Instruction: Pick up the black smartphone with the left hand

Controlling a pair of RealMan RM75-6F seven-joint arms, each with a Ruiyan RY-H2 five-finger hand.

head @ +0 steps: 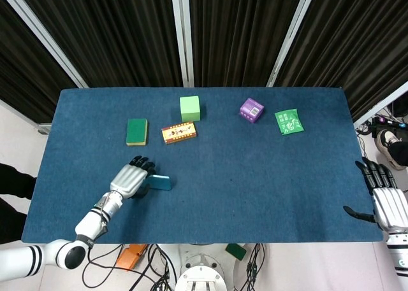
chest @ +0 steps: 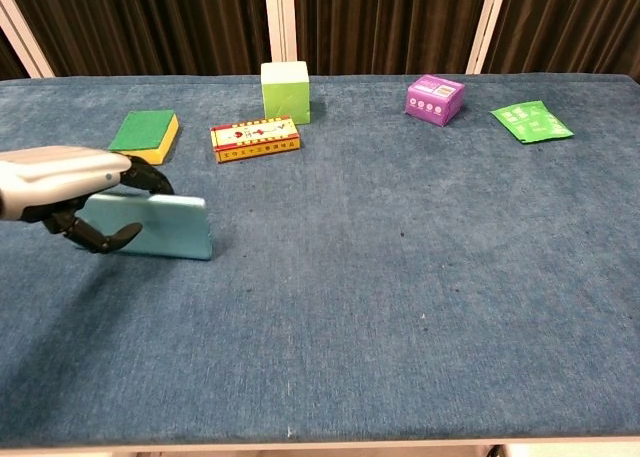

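My left hand (head: 130, 179) (chest: 62, 187) grips the smartphone (head: 159, 183) (chest: 160, 227) at the table's front left. The phone is lifted and tipped up on edge, so its teal back faces the chest view; the black screen is turned away. Fingers curl over its top edge and the thumb sits on the near face. My right hand (head: 386, 202) hangs off the table's right edge with fingers spread and nothing in it; the chest view does not show it.
At the back of the blue table (head: 255, 176) sit a green sponge (head: 137, 131), a red-yellow box (head: 178, 132), a light green cube (head: 189, 107), a purple box (head: 251, 109) and a green packet (head: 289, 121).
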